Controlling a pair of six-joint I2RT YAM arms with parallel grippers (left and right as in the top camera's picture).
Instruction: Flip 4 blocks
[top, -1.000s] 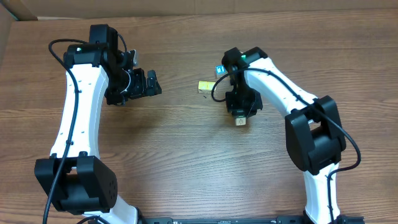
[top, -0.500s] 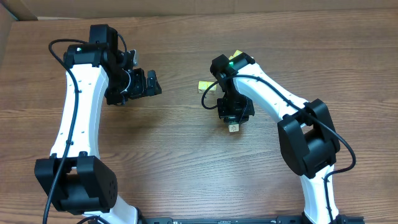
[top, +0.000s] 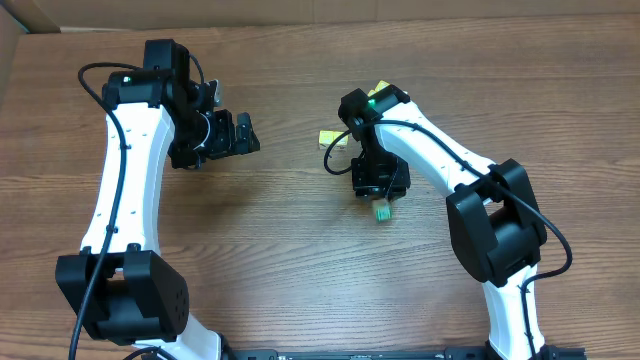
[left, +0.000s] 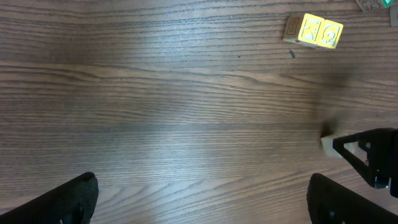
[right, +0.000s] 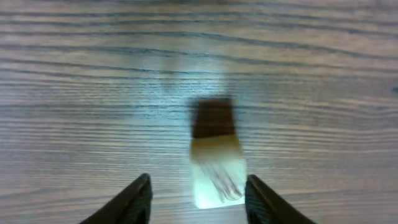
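**A:** Between the fingers (right: 134, 202) of the right gripper (right: 198, 183), what is that pale smear?

**B:** One block (right: 216, 168), a small wooden cube with cream sides. It is blurred in the wrist view, with a dark patch just beyond it that may be its shadow. From overhead its top face looks greenish teal.

**A:** Is it gripped?

**B:** No. The jaws stand wider than the cube and neither pad touches it. It is tumbling loose towards the table (right: 74, 62), just under the fingertips.

**A:** So which step is this?

**B:** I judge it to be the let-go of one flip. Next the gripper should lift straight up clear of the cube without nudging it, then go to another block. A yellow-faced pair (left: 314, 31) lies off to one side of it, close together and perhaps touching.

**A:** How will they handle?

**B:** They are hard, square-edged and light. The tabletop is smooth, grained wood, so a cube can skid or tip over if brushed. A grip has to be centred on flat faces.

**A:** And the left gripper (left: 202, 199)?

**B:** It is spread fully wide with nothing in it, well away from every block.
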